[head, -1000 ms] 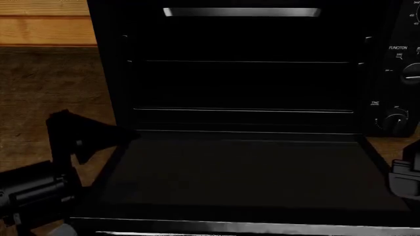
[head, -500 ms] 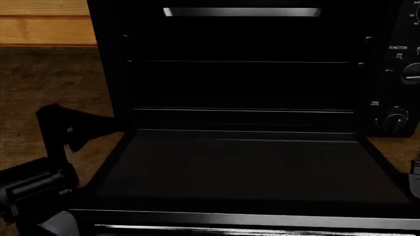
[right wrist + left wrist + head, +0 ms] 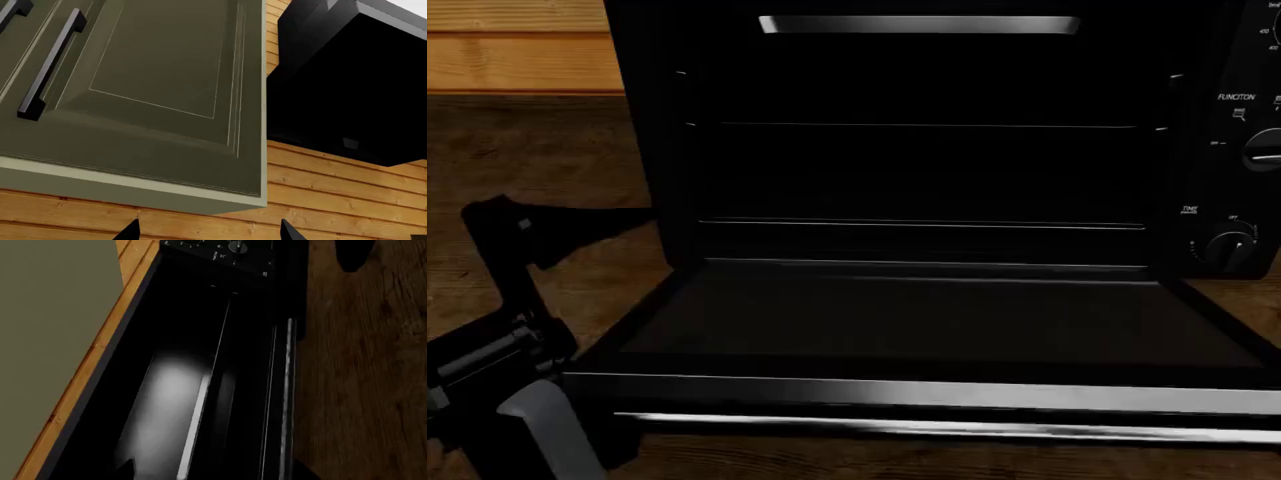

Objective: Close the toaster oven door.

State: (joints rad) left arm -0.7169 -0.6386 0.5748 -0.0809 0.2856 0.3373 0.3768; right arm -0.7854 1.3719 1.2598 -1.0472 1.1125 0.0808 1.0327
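Note:
The black toaster oven (image 3: 921, 170) fills the head view, its cavity open with wire racks inside. The toaster oven door (image 3: 921, 320) hangs open toward me, tilted a little above flat, with its silver bar handle (image 3: 934, 428) along the near edge. My left gripper (image 3: 574, 232) is just left of the door's hinge corner; I cannot tell if it touches. In the left wrist view (image 3: 213, 475) its tips stand apart and empty, facing the oven cavity (image 3: 173, 390). My right gripper (image 3: 208, 231) is open and empty, and out of the head view.
The knob panel (image 3: 1234, 150) is on the oven's right side. The oven stands on a dark wooden counter (image 3: 534, 160) against a plank wall (image 3: 507, 50). The right wrist view shows a green cabinet door (image 3: 147, 75) with a black handle (image 3: 50, 65) and a black box (image 3: 353, 85).
The door's front edge with the silver handle has risen. My left gripper has moved left and up along the door's side. My right gripper has dropped out of the head view.

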